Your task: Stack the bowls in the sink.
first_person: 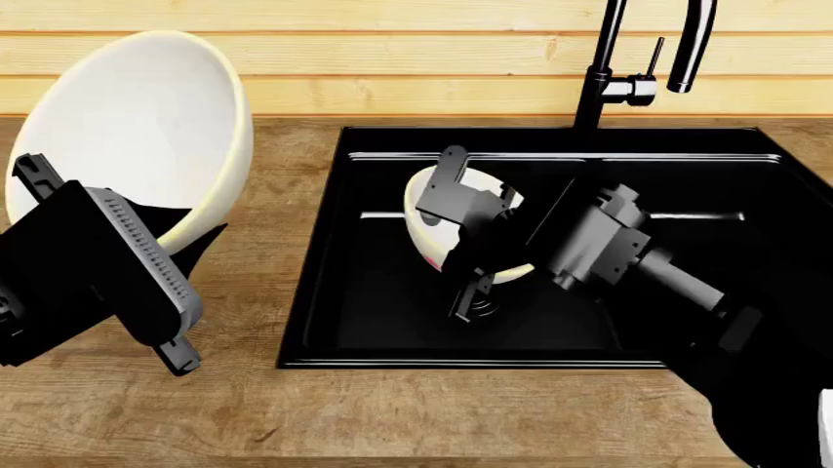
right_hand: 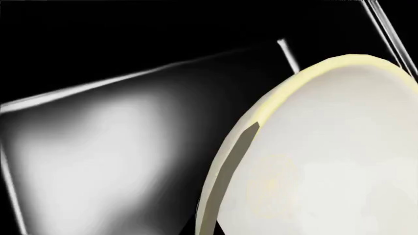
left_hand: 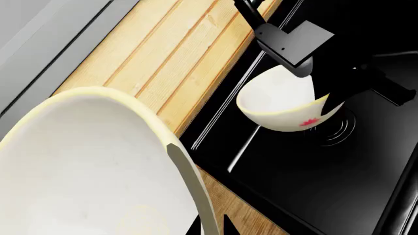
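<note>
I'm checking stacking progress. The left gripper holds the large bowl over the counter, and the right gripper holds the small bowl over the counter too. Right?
Not quite. The right gripper holds the small bowl over the sink, as the head view shows. The left gripper does hold the large bowl over the counter.

Cream large bowl (first_person: 143, 127), white small bowl (left_hand: 281, 100) (red mark outside), black sink (first_person: 390, 322), pale wood planks (first_person: 390, 58).

Wooden tabletop (first_person: 299, 414), brown w/ visible grain, runs along the front & left side. Behind it a wall of pale horizontal wood planks (first_person: 390, 68) w/ darker grooves between boards. In left wrist view, same light planks (left_hand: 176, 54) show, w/ a grey panel (left_hand: 46, 34) beside them, edged by a dark line.
</note>
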Controlling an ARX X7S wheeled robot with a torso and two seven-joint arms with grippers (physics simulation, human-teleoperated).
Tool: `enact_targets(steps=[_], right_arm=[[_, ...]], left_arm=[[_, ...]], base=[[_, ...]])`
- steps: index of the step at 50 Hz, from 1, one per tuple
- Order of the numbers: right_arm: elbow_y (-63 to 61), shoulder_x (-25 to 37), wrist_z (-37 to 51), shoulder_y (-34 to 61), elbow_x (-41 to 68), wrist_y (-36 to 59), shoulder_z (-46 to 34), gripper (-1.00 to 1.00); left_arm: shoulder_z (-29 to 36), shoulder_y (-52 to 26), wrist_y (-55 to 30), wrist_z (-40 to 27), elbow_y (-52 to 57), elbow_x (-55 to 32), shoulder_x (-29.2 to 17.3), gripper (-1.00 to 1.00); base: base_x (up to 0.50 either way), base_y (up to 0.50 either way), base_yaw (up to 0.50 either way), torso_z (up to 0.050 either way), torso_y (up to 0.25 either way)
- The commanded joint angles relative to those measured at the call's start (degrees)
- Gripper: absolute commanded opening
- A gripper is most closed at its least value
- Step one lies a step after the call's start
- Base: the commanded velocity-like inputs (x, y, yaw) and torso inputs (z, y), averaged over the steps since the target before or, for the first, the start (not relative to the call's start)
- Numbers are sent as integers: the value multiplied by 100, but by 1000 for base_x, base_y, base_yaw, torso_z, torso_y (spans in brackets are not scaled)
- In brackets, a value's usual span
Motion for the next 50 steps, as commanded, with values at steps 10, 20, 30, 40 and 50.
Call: enact_targets(steps=[10,20,30,40,50], right_arm=[[1025,-486,-315,-311,-244,-510,-2,-100],[1256,-600,-388,-421,-278,-631,3,-100],[1650,-771,-523,-532,-346,-830,-1,-100],[2055,-954,-676,-629,-426,-1045,-3,-100],[2412,-1127,-808,-711,-503,-1197,-6,-100]], left_arm=[[-56,12,44,-69,-12,69,-21,-100],[-37,3,39,-64,-21,81,-8,-100],[-16,28,59,-55,-53,108,-12,-100],[6,37,62,-54,-66,128,-4,-100],[-10,84,93,-74,-76,126,-18,-100]], base=[[0,0,0,0,1],[0,0,0,0,0],[0,0,0,0,1],[0,0,0,0,0],[0,0,0,0,0]])
